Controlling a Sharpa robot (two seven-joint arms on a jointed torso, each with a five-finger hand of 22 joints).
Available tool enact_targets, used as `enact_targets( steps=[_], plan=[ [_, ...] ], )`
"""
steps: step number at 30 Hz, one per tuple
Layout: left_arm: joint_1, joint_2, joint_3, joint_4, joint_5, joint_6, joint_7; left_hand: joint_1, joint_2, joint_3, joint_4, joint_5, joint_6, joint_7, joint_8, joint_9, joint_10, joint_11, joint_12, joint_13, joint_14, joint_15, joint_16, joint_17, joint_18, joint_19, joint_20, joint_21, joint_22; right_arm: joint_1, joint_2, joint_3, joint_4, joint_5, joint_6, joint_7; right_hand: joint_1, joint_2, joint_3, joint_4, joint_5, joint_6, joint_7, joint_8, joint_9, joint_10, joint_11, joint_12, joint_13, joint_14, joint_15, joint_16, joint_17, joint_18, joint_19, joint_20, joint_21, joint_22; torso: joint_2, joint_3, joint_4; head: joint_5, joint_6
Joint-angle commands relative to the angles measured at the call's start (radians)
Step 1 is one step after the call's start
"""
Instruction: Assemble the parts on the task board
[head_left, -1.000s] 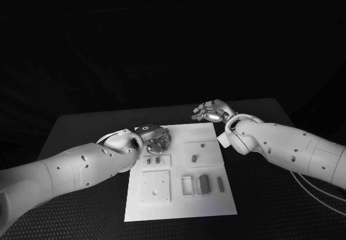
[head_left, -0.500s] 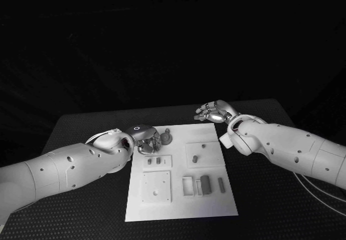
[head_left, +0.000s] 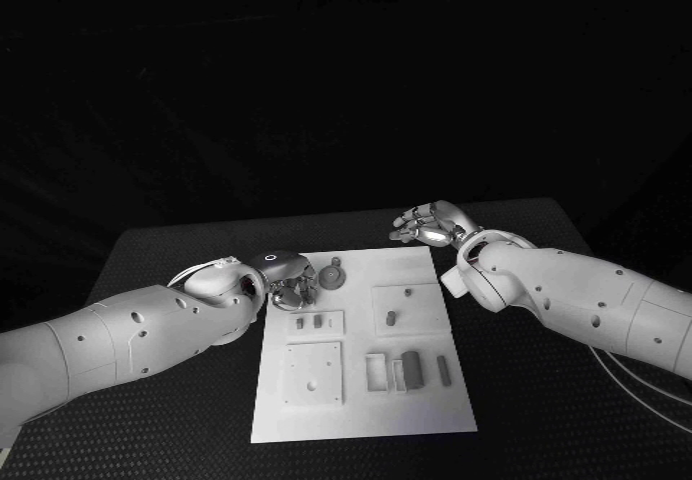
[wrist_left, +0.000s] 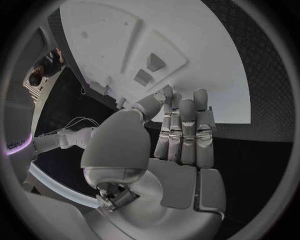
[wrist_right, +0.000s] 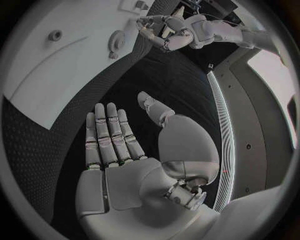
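Black table (head_left: 173, 250), task board (head_left: 361, 400) lengthwise front-to-back

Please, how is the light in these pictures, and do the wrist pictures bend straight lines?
Head view: the room behind the table is black, while the task board and the arms are brightly lit, and the parts stay readable. Left wrist view: the fisheye curves the board's straight edges, and the left hand is sharp. Right wrist view: the same bending, with the right hand evenly lit, without strong glare.
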Motion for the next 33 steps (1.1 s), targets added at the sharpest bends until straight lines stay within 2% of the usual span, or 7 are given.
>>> enact_targets(
  steps=[1, 20, 33],
  plan=[
    [0.002, 0.006, 0.000, -0.004, -0.011, 0.027, -0.006, 0.002, 0.009, 0.004, 0.000, 0.000, 0.007, 0.001, 0.003, 0.002, 0.008, 0.001, -0.002, 0.001, 0.004, 0.000, 0.005, 0.001, 0.021, 0.005, 0.001, 0.003, 0.001, 0.000, 0.000, 0.001, 0.001, -0.002, 0.012, 0.004, 0.004, 0.000, -0.004, 0.000, -0.002, -0.005, 0.023, 0.007, -0.001, 0.005, 0.001, -0.005, -0.001, 0.007, -0.002, -0.006, -0.001, -0.010, -0.006, 0.001, -0.006, 0.002, 0.000, 0.0012, -0.0002, 0.000, -0.001],
    [0.001, 0.035, -0.001, -0.020, -0.023, 0.038, -0.003, 0.000, 0.010, 0.004, 0.000, 0.000, 0.006, 0.002, 0.003, 0.001, 0.008, 0.001, -0.004, 0.001, 0.003, 0.000, 0.007, 0.001, 0.020, 0.004, 0.000, 0.003, 0.004, 0.000, 0.005, 0.001, 0.001, -0.002, 0.013, 0.003, 0.004, 0.000, -0.005, 0.000, -0.002, -0.005, 0.023, 0.007, -0.002, 0.006, 0.001, -0.005, -0.003, 0.007, -0.001, -0.007, -0.001, -0.010, -0.006, 0.001, -0.006, 0.002, 0.000, 0.0011, -0.0007, 0.000, 0.000],
    [0.001, 0.038, -0.003, -0.035, -0.036, 0.080, -0.023, 0.000, 0.011, 0.004, 0.000, 0.000, 0.005, 0.002, 0.002, 0.001, 0.007, 0.001, -0.005, 0.001, 0.002, 0.000, 0.008, 0.001, 0.020, 0.003, 0.000, 0.003, 0.006, 0.000, 0.005, 0.001, 0.001, -0.002, 0.009, 0.006, 0.004, 0.000, -0.005, 0.000, -0.002, -0.005, 0.023, 0.007, -0.002, 0.006, 0.001, -0.005, -0.004, 0.007, -0.001, -0.007, -0.001, -0.010, -0.006, 0.001, -0.007, 0.002, 0.000, -0.0002, 0.0002, 0.000, -0.004]
  ],
)
